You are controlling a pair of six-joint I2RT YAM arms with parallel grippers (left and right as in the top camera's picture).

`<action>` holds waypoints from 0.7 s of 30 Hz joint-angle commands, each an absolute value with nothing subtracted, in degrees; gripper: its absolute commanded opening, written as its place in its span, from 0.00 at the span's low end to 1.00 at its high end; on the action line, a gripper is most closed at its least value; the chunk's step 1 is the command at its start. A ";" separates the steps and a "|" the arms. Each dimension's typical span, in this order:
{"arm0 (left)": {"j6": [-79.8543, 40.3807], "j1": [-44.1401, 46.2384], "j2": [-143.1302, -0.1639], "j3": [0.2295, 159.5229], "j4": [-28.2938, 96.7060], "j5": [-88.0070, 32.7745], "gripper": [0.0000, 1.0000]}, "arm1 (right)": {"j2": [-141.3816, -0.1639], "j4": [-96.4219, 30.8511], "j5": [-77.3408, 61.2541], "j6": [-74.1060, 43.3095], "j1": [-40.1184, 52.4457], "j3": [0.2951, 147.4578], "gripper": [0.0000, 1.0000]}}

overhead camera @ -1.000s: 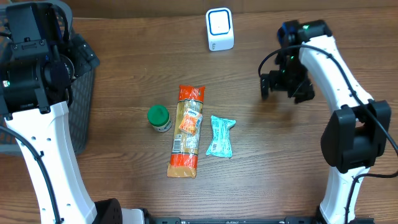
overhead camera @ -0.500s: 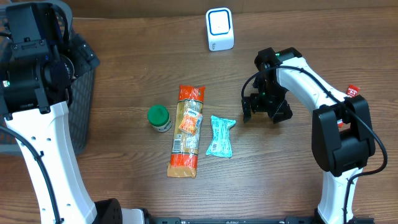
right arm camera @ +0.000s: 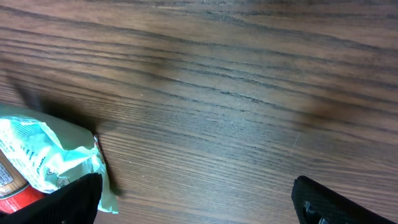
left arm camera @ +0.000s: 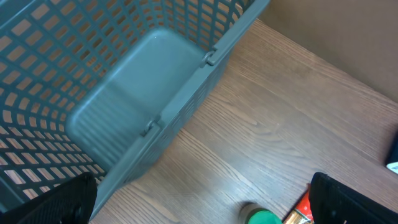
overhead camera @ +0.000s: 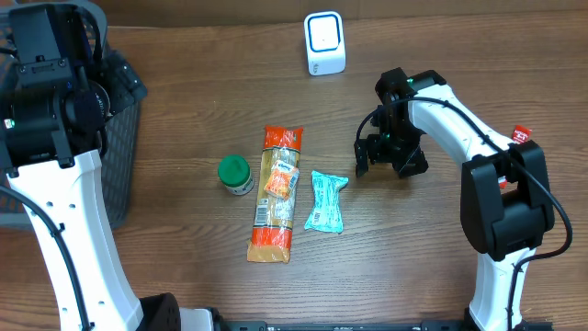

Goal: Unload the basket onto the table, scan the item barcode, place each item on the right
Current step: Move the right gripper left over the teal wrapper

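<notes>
- Right gripper (overhead camera: 386, 166) is hovering low over bare wood of the table (overhead camera: 202, 83), just right of the teal packet (overhead camera: 325, 200).
- Its fingers are standing wide apart, gripping nothing.
- In the right wrist view the packet's crinkled end is showing at lower left, next to one dark fingertip (right arm camera: 68, 200). I cannot tell whether they are touching.
- Left gripper (left arm camera: 199, 208) is hanging above the rim of the grey mesh basket (left arm camera: 124, 99), fingers spread wide, nothing between them.
- Three items are lying mid-table in a row: green-lidded jar (overhead camera: 234, 174), long orange packet (overhead camera: 276, 193), then the teal packet, each just beside the next.
- White scanner (overhead camera: 324, 43) is standing upright near the far edge, well apart from all three items.
- Printing on the packets is coming through small, but I can pick out a barcode on the long orange one.
</notes>
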State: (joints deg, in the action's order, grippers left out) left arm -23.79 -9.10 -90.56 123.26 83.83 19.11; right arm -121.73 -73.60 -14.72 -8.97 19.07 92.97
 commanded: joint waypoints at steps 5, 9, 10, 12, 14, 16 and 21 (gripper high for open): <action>-23.29 -9.37 -91.02 123.87 83.79 19.86 1.00 | -120.22 -73.45 -15.16 -8.93 19.07 92.82 1.00; -23.29 -9.37 -91.02 123.87 83.79 19.86 0.99 | -120.22 -73.06 -15.14 -8.93 19.07 92.58 1.00; -23.27 -9.37 -91.02 123.87 83.79 19.86 1.00 | -120.22 -73.08 -15.16 -8.93 19.07 92.51 1.00; -23.29 -9.37 -91.02 123.87 83.79 19.88 1.00 | -120.22 -72.66 -15.16 -8.93 19.07 92.05 1.00; -23.29 -9.32 -91.02 123.87 83.79 19.86 1.00 | -120.22 -72.64 -15.16 -8.93 19.07 91.72 1.00; -23.29 -9.30 -91.02 123.87 83.79 19.86 1.00 | -120.22 -72.20 -15.18 -8.93 19.07 91.13 1.00; -23.29 -9.30 -91.02 123.87 83.79 19.86 1.00 | -120.25 -70.89 -15.94 -8.95 19.07 90.02 1.00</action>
